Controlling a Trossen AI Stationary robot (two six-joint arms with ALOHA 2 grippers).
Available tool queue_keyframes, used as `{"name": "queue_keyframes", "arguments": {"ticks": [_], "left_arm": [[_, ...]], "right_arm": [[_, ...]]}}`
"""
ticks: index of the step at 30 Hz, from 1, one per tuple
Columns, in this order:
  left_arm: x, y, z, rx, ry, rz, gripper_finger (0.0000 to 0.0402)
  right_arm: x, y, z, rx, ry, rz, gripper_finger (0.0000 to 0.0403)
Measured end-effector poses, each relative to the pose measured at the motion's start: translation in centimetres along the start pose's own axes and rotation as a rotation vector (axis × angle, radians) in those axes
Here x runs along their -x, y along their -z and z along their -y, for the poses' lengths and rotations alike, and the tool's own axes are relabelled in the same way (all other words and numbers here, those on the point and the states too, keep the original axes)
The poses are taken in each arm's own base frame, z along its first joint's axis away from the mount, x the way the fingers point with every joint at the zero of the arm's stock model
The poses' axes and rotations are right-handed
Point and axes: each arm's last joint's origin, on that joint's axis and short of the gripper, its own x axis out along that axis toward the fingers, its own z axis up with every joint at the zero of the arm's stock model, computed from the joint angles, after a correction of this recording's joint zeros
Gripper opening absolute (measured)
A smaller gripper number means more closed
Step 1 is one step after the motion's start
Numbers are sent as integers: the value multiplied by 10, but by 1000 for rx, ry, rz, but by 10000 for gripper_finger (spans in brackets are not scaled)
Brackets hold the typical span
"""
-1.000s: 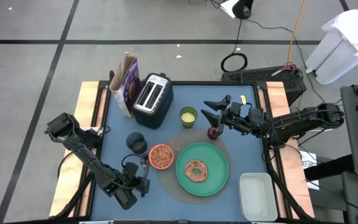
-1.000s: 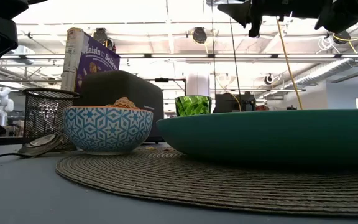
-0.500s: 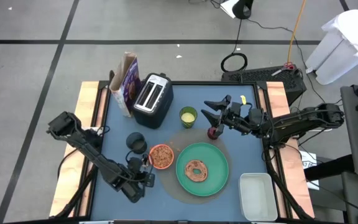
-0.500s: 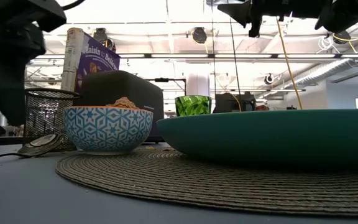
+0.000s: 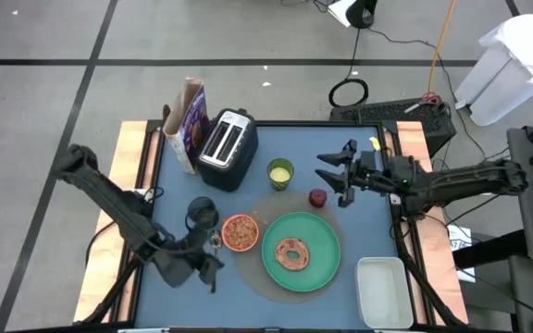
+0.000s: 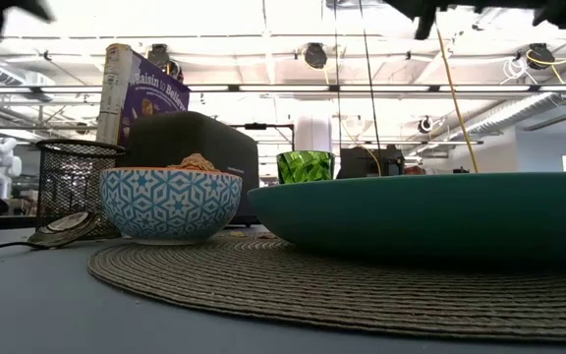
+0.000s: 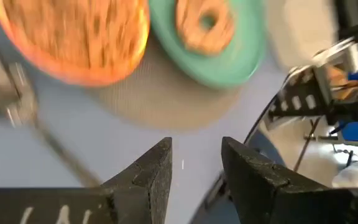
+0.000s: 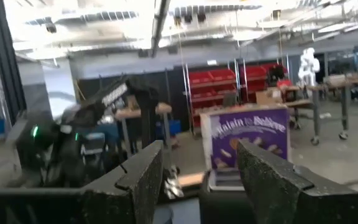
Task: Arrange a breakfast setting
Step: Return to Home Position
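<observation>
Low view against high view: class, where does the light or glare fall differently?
Low view: bright ceiling lights glare behind the cereal box, leaving the toaster a dark backlit shape. High view: even light from above, no glare on the plate.

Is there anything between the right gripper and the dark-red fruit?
Nothing visible. The right gripper, open, hangs close to the fruit in the high view; the green cup stands off to the side, not between them.
</observation>
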Motion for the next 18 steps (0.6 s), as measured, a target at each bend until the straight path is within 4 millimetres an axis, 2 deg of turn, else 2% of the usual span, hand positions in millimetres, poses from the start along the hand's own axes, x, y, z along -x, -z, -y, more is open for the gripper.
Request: {"name": "queue_keyframes", "arguments": {"ticks": [9, 18], "left_arm": [[71, -56, 0, -376, 140, 310, 145], [144, -100, -26, -687, 149, 597, 145]], "right_arm": [[39, -23, 6, 8, 3, -37, 199], [72, -35, 12, -42, 5, -44, 199]]}}
